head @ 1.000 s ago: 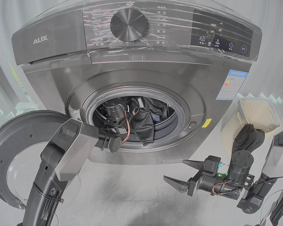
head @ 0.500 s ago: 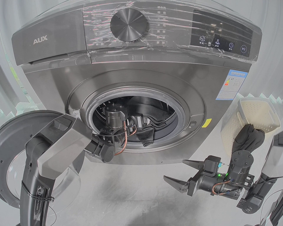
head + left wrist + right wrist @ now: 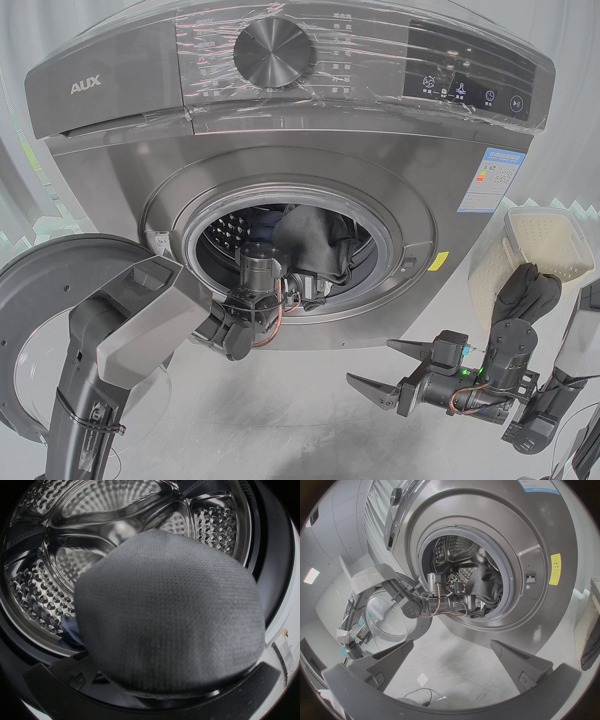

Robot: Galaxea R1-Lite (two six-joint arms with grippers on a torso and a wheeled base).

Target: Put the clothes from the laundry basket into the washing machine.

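Dark garment [image 3: 168, 611] covers left gripper [image 3: 315, 289]; drum [image 3: 31, 583] behind partly hidden

Brand lettering stands on the washing machine's [image 3: 350, 156] drawer panel [image 3: 106, 87]. Small characters flank the dial [image 3: 272, 52]; white icons mark the touch panel [image 3: 472, 94]. A blue label [image 3: 492, 180] and a yellow warning sticker [image 3: 439, 260] sit on the front, their print seemingly too fine to read.

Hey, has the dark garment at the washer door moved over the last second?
Yes. Against the door ring, the dark garment has bunched upward into the opening, with less hanging over the lower edge.
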